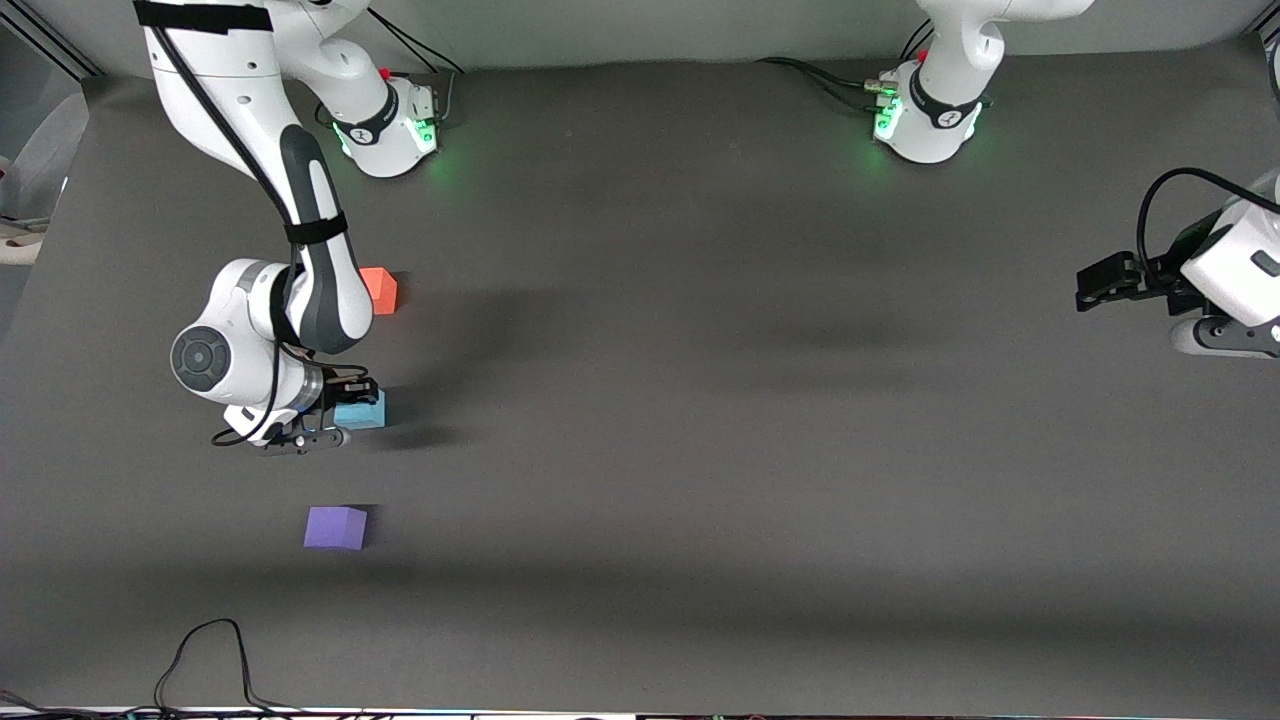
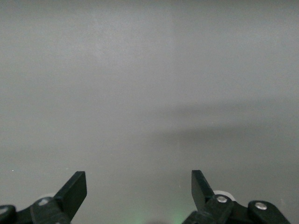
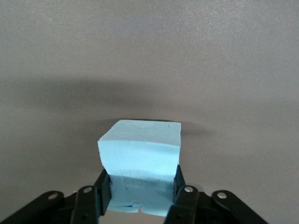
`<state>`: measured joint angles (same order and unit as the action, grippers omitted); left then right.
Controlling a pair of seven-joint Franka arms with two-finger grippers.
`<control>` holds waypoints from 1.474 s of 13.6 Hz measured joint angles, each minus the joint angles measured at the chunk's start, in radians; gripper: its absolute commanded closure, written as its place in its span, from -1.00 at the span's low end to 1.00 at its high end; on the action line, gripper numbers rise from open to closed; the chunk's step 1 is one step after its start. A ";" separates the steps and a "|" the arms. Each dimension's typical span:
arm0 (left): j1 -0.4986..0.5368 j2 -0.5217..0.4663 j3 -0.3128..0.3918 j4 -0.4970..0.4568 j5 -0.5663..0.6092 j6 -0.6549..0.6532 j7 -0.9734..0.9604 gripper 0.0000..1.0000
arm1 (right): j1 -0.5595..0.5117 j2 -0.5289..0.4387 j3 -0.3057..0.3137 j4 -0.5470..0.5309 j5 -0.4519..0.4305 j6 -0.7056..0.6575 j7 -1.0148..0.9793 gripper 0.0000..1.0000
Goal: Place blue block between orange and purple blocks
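The right gripper (image 1: 335, 425) has its fingers clamped on the blue block (image 1: 362, 409), low over the desk (image 1: 700, 400) between the orange block (image 1: 380, 290) and purple block (image 1: 336, 527). Next, I'd judge: release it there. Whether it touches down is hidden. The left gripper (image 2: 139, 189) waits, fingers spread, empty.

Right claw (image 1: 322, 418) low over the table, fingers clamped, left claw (image 1: 1090, 285) waiting, fingers spread wide

Right jaws: filled by the blue block (image 3: 140, 154).
Toward the bases: orange block (image 1: 380, 290), near.
Toward the camera: purple block (image 1: 336, 527), bare counter (image 1: 700, 450) between.
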<state>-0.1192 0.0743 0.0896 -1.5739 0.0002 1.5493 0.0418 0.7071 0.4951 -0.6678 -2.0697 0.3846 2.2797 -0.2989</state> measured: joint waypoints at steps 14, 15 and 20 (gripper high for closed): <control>0.000 0.004 0.000 0.000 0.000 0.006 0.000 -1.00 | 0.007 -0.151 -0.080 0.133 0.033 -0.214 -0.007 -1.00; 0.000 0.004 0.000 0.000 0.001 0.006 0.000 -1.00 | 0.007 -0.180 -0.100 0.181 0.033 -0.279 -0.007 -1.00; 0.000 0.006 0.000 0.001 0.001 0.007 0.000 -1.00 | 0.011 -0.247 -0.139 0.419 0.013 -0.527 0.029 -1.00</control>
<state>-0.1190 0.0800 0.0897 -1.5734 0.0009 1.5563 0.0418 0.7186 0.2479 -0.8066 -1.6505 0.3974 1.7524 -0.2697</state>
